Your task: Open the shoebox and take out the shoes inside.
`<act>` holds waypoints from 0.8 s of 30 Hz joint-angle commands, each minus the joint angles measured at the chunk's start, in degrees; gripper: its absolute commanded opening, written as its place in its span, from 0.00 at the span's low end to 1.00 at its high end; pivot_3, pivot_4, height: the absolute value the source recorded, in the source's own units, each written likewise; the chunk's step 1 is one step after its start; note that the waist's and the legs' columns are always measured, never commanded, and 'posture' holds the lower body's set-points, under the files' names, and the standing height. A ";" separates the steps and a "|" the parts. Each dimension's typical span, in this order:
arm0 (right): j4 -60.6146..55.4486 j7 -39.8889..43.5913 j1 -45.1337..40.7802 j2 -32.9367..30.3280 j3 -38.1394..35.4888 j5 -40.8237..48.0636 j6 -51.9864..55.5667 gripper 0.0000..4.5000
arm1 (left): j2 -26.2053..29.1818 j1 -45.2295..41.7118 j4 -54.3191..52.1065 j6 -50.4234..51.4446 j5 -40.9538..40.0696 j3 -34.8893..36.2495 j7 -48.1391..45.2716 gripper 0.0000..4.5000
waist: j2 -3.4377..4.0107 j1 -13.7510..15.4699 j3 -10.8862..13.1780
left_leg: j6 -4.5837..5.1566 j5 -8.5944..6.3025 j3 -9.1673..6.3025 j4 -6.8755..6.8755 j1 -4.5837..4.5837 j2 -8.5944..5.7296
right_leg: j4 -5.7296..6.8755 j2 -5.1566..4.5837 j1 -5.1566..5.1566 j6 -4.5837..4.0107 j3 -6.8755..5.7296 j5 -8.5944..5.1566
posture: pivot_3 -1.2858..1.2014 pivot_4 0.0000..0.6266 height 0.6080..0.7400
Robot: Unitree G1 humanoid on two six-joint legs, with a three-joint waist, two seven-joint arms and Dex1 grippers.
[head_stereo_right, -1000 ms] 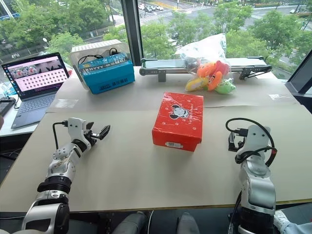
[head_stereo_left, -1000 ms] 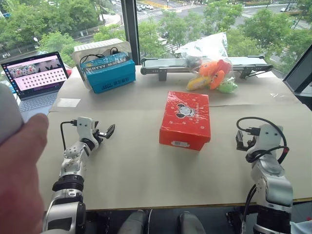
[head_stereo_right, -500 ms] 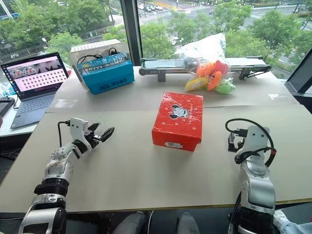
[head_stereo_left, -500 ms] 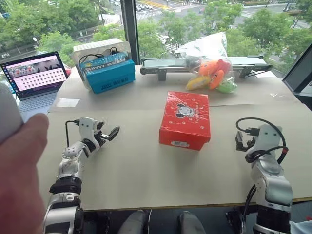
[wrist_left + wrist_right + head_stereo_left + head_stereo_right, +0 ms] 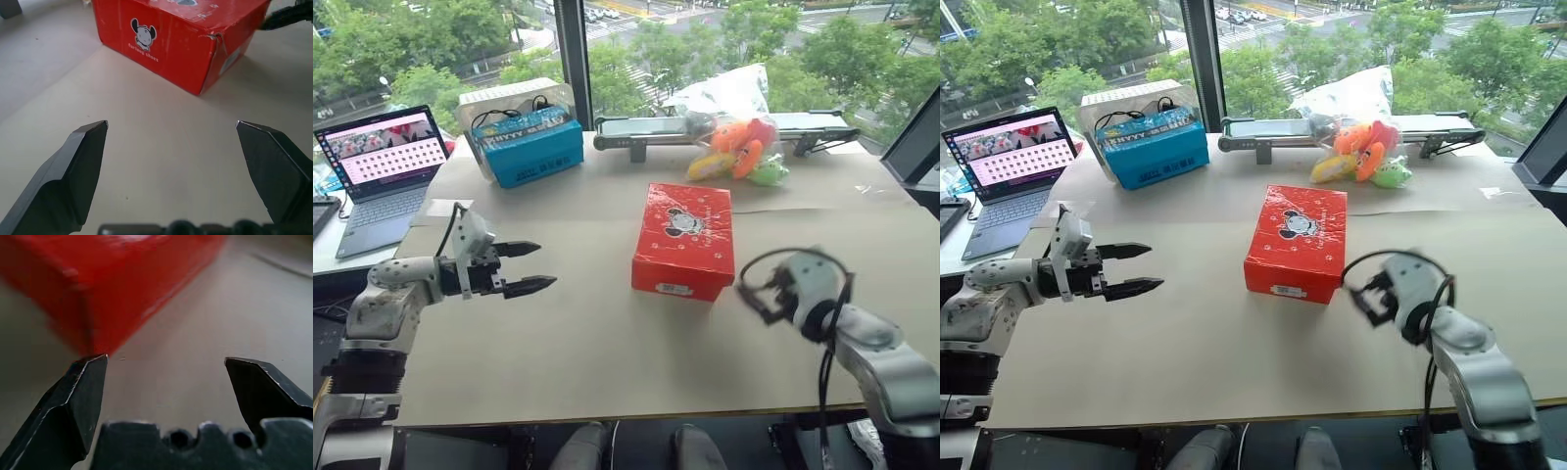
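The red shoebox [image 5: 685, 240] lies shut in the middle of the table, its printed lid up and a small white label on the near end. The shoes are hidden inside it. My left gripper [image 5: 546, 264] hovers above the table to the box's left. It points at the box with its fingers open and empty, and the box's long side [image 5: 161, 46] lies ahead of it. My right gripper [image 5: 759, 297] is open close to the box's near right corner [image 5: 88, 298], without touching it.
At the back stand a blue box with cables [image 5: 530, 147], a grey belt device [image 5: 646, 132] and a clear bag of plush toys [image 5: 744, 147]. A laptop [image 5: 382, 157] sits at the far left. The table's front edge [image 5: 626, 416] is near me.
My left gripper rose off the table and swung to point right at the box. My right gripper swept left up to the box's near corner. A pink blur at the left edge is gone.
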 commanded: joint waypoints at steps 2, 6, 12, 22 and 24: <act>-0.88 3.95 0.28 -4.61 -3.18 3.40 4.58 0.99 | -1.37 0.11 -1.88 -2.34 0.06 -0.26 -0.57 1.00 | -0.06 0.11 0.02 | -0.27 -0.18 0.00 0.07 -0.03 -0.06 | -0.06 -0.06 0.03 0.11 0.05 0.06 | 0.52 0.24 1.00; 3.99 4.19 -1.01 -6.80 -2.04 2.18 5.24 0.99 | -2.40 1.90 -2.96 -2.94 0.53 -1.32 -0.50 1.00 | -0.13 0.12 0.00 | -0.32 -0.21 0.02 0.08 -0.06 -0.08 | -0.16 -0.06 0.05 0.22 0.12 0.13 | 0.52 0.24 1.00; 11.08 1.46 -4.82 -3.39 0.96 -0.71 1.52 0.99 | -2.93 2.09 -3.45 -2.94 0.94 -1.14 0.51 1.00 | -0.16 0.00 0.02 | -0.32 -0.21 0.03 0.06 -0.04 -0.01 | -0.11 -0.02 0.00 0.19 0.12 0.14 | 0.52 0.24 1.00; 12.81 1.42 -5.35 0.07 -1.13 -1.24 -5.23 0.99 | -2.91 2.50 -4.10 -2.60 1.35 -1.55 1.48 1.00 | -0.17 0.08 0.03 | -0.24 -0.16 0.05 0.06 -0.06 -0.08 | -0.14 -0.03 -0.01 0.20 0.15 0.14 | 0.52 0.24 1.00; 13.44 1.77 -4.21 -1.56 -0.40 -2.47 -5.43 0.99 | -2.95 2.18 -3.85 -2.54 1.43 -1.73 1.45 1.00 | -0.17 0.14 0.03 | -0.24 -0.16 0.05 0.06 -0.06 -0.10 | -0.14 -0.03 -0.01 0.20 0.15 0.14 | 0.52 0.24 1.00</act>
